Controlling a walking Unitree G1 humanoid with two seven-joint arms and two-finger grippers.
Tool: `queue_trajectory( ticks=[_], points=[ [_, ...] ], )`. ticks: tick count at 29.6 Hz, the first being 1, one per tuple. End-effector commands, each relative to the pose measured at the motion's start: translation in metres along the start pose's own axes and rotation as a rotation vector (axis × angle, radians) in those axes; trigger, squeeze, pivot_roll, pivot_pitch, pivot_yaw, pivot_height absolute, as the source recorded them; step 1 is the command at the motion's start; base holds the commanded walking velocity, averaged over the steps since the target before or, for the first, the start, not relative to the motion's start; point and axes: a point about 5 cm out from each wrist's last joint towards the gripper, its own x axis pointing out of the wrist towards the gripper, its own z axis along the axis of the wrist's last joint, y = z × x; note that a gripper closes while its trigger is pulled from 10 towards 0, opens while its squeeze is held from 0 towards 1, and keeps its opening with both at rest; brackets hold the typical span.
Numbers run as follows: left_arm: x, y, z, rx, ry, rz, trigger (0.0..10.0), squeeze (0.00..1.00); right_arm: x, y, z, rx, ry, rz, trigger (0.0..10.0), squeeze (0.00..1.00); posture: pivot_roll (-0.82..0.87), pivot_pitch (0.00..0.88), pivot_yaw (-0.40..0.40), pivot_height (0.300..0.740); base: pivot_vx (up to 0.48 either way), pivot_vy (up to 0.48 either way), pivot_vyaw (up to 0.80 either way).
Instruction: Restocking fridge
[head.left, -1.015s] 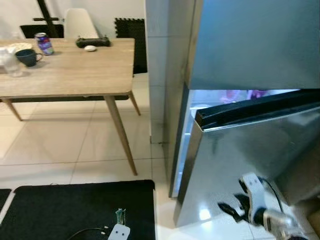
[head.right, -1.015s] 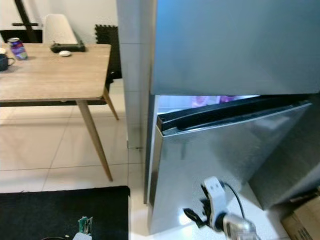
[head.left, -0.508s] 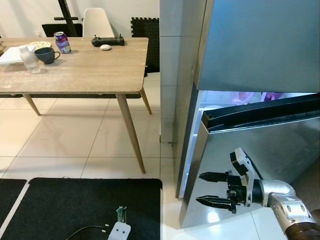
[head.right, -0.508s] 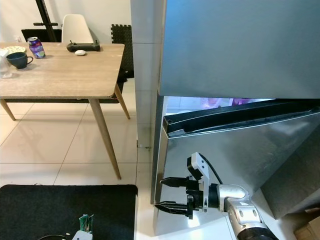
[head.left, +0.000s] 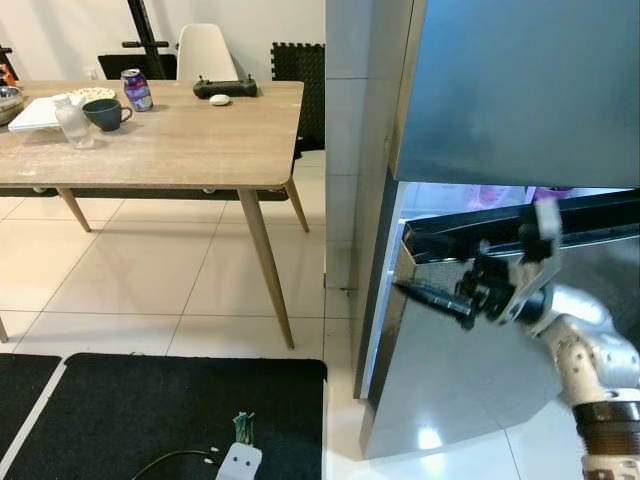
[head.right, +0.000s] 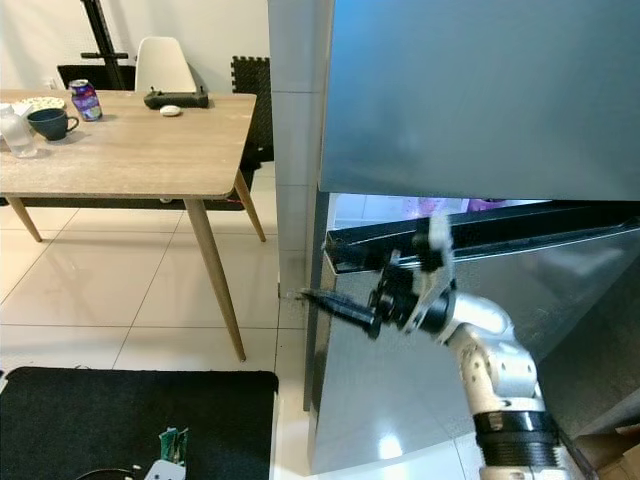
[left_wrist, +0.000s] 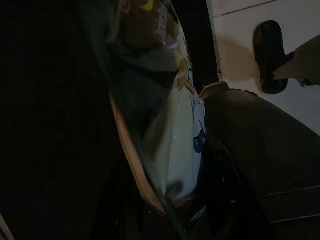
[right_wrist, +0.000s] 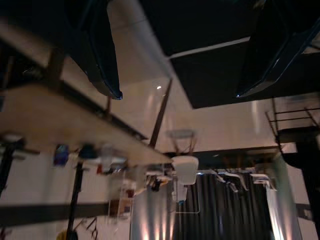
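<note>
Standing beside the ajar fridge door: wooden table, black mat

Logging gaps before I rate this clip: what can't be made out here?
- Fridge contents: the lower door is only ajar, hiding the shelves; just pink blurs show through the gap.
- Packet at the left gripper: wrist view is dark, label unreadable.
- Can on the table: too small to read.
- Right gripper: motion-blurred in the head views.

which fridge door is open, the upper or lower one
The lower door is open: it is swung out at an angle with the lit interior showing above its top edge. The upper door sits flat and shut.
</note>
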Motion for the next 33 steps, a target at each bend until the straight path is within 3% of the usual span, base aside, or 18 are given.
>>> queue_trajectory(
  ticks=[1,9,11,13,17,25,29,33],
  points=[
    [-0.001,0.002,-0.007,0.007,0.025,0.000,10.0,0.00,-0.002,-0.004,0.003,-0.044,0.059,-0.041,10.0,0.00,-0.10,0.000,-0.022,0.740,0.000,0.000,0.00],
    [-0.001,0.000,-0.007,0.000,0.025,-0.004,10.0,0.00,-0.011,-0.010,0.016,-0.097,0.122,-0.035,10.0,0.00,-0.10,0.000,-0.031,0.740,0.000,0.000,0.00],
    [-0.001,-0.001,-0.007,-0.004,0.024,-0.006,10.0,0.00,-0.026,-0.007,0.022,-0.099,0.205,0.038,10.0,0.00,-0.10,0.000,-0.031,0.740,0.000,0.000,0.00],
    [-0.001,-0.001,-0.007,-0.005,0.024,-0.006,10.0,0.00,-0.028,-0.006,0.022,-0.098,0.223,0.048,10.0,0.00,-0.10,0.000,-0.031,0.740,0.000,0.000,0.00],
    [0.000,-0.002,-0.006,-0.007,0.021,-0.009,10.0,0.00,-0.047,-0.008,0.018,-0.118,0.418,0.063,10.0,0.00,-0.10,0.000,-0.037,0.740,0.000,0.000,0.00],
    [0.000,-0.003,-0.006,-0.011,0.021,-0.009,10.0,0.00,-0.056,-0.024,0.009,-0.250,0.659,-0.040,10.0,0.00,-0.10,0.000,-0.037,0.740,0.000,0.000,0.00],
    [0.000,-0.003,-0.007,-0.011,0.022,-0.009,10.0,0.00,-0.054,-0.027,0.010,-0.286,0.684,-0.060,10.0,0.00,-0.10,0.000,-0.036,0.740,0.000,0.000,0.00],
    [0.000,-0.003,-0.007,-0.012,0.023,-0.010,10.0,0.00,-0.059,-0.035,0.003,-0.340,0.790,-0.096,10.0,0.00,-0.10,0.000,-0.036,0.740,0.000,0.000,0.00]
  ],
)
